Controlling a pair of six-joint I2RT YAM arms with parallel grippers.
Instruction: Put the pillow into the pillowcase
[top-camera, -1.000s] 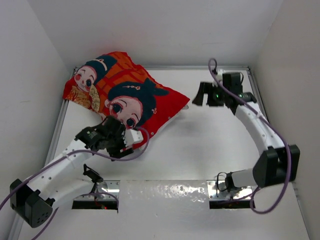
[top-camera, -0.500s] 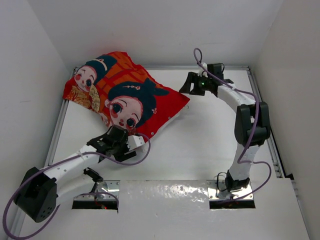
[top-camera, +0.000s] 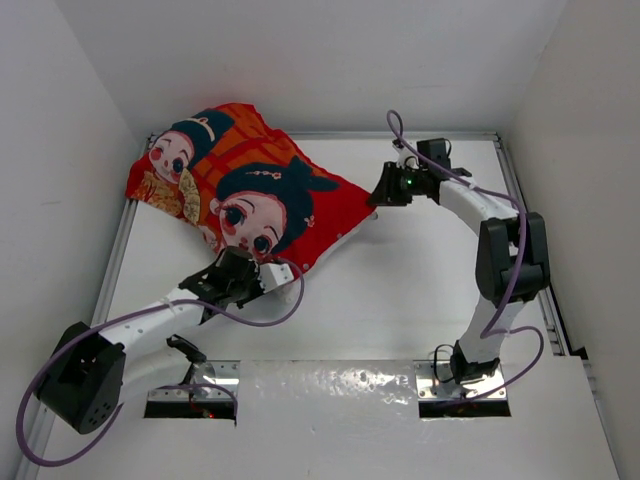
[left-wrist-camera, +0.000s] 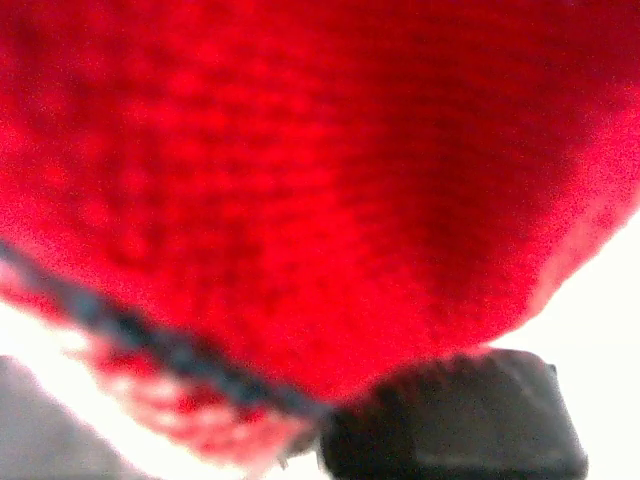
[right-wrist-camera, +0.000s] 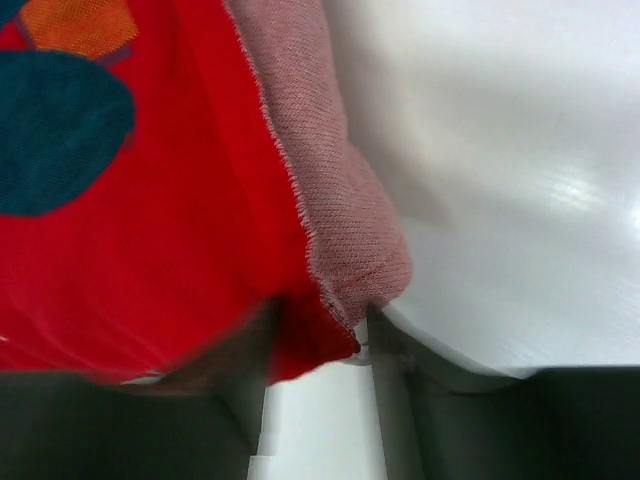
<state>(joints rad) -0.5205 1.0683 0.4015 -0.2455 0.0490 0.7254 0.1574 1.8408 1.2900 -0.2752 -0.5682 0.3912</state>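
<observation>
The red pillowcase (top-camera: 250, 190), printed with cartoon faces, lies plump at the back left of the table. The pillow is hidden. My left gripper (top-camera: 262, 277) sits at the case's near edge. In the left wrist view blurred red cloth of the pillowcase (left-wrist-camera: 320, 180) fills the frame and runs down into my left gripper (left-wrist-camera: 320, 430), shut on it; one dark finger (left-wrist-camera: 450, 430) shows. My right gripper (top-camera: 380, 190) is at the case's right corner. There the pillowcase (right-wrist-camera: 150, 250), its pink inside folded out, sits between the closing fingers of my right gripper (right-wrist-camera: 315, 360).
White walls close in on the left, back and right. A metal rail (top-camera: 115, 270) runs along the table's left side. A shiny strip (top-camera: 330, 380) with both arm bases lies at the near edge. Purple cables (top-camera: 290, 300) loop off each arm.
The right arm swung left to the pillowcase's right corner and its jaws narrowed onto the cloth. The left gripper slid along the near edge and shut on the fabric.
</observation>
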